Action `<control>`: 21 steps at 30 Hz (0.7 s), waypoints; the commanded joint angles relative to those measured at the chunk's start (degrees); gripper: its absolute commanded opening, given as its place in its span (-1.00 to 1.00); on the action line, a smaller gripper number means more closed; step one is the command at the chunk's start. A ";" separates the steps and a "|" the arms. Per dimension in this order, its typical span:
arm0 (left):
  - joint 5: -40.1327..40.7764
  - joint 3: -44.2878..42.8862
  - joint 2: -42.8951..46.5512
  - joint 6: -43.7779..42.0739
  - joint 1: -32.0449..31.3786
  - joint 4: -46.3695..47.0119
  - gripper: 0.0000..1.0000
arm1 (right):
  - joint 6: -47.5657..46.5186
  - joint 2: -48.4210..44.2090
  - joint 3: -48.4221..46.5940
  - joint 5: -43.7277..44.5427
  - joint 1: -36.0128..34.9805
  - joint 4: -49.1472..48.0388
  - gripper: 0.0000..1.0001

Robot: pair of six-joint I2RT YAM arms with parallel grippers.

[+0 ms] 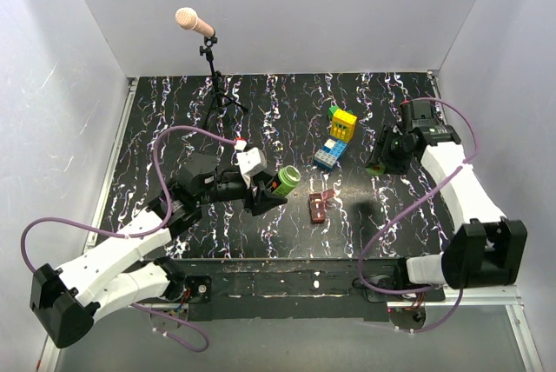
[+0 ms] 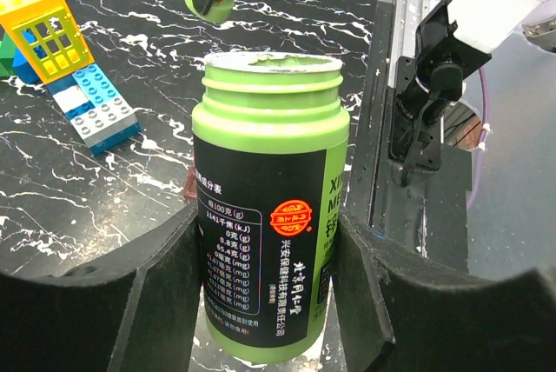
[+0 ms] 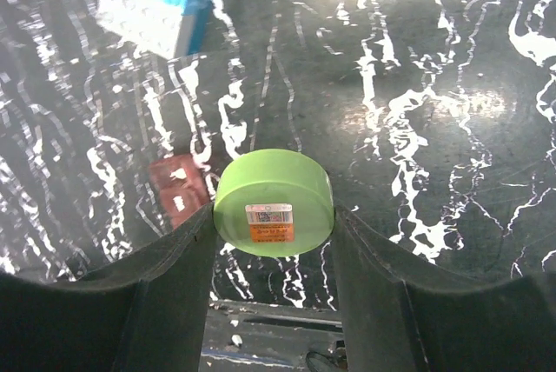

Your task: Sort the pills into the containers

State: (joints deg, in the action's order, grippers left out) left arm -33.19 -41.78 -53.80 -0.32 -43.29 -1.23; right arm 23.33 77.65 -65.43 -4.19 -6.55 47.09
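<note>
Seen from above, the left gripper (image 1: 276,191) is clasping the green bottle (image 1: 287,179), tilted, just left of the red-brown box (image 1: 319,206) on the table (image 1: 174,111); the right gripper (image 1: 382,162) is hovering well apart. At the left wrist, the bottle is showing an uncapped mouth. At the right wrist, the jaws are pinching the green cap (image 3: 274,202). A loosening grip could drop it, and more tilt could spill the bottle.

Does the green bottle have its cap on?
No, the green bottle shows a bare threaded neck, and the green cap is held apart in the right gripper.
</note>
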 commanded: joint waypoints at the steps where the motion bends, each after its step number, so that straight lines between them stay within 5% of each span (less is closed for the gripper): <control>1: 0.23 -3.30 2.47 -2.05 0.13 -3.94 -1.00 | -2.85 -6.27 -2.51 -6.44 -0.83 1.25 -0.28; 21: -3.11 -7.53 3.97 -5.83 0.31 -17.57 -1.00 | -7.07 -15.15 -3.48 -26.74 -5.93 -1.47 -0.31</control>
State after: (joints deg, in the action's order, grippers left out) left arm -34.59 -46.59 -51.75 -4.93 -43.27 -16.86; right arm 17.76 64.18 -66.67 -24.23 -11.16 47.97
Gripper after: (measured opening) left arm 0.510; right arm 0.586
